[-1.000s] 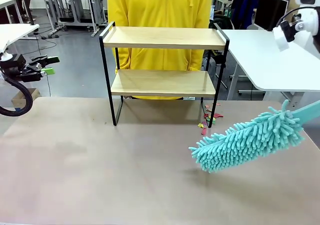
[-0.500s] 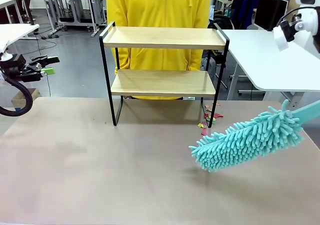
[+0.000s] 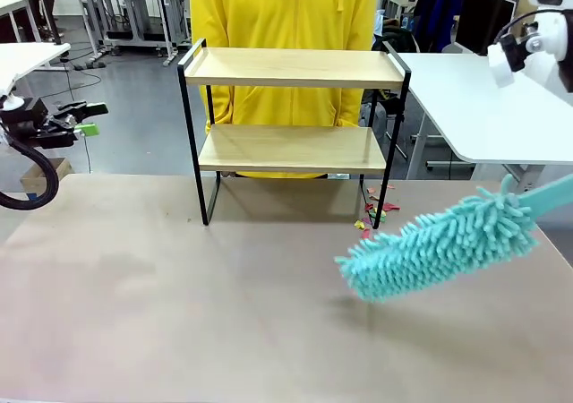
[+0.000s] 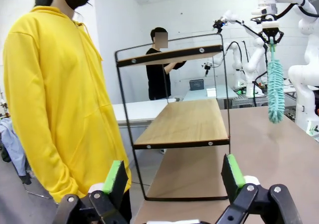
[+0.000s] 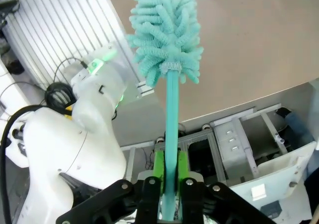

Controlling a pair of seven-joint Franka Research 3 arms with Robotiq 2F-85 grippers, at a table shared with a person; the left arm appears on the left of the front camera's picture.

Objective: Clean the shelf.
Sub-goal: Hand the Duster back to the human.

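The shelf [image 3: 291, 107] stands at the table's far middle, two light wooden boards in a thin black frame; both boards look bare. My right gripper [image 5: 169, 170] is shut on the teal handle of a fluffy teal duster [image 3: 439, 246]. The duster head hangs over the table to the right of the shelf [image 4: 184, 122], in front of it and apart from it. My left gripper [image 4: 173, 174] is open with nothing between its green pads [image 4: 115, 176]. In the front view this left gripper [image 3: 76, 121] hovers off the table's left side.
A person in a yellow hoodie [image 3: 285, 27] stands right behind the shelf. Small coloured scraps [image 3: 372, 213] lie on the table [image 3: 179, 295] by the shelf's right leg. A white table [image 3: 483, 107] stands at the right.
The duster head has risen a little and shifted slightly left. The left gripper has hardly moved.
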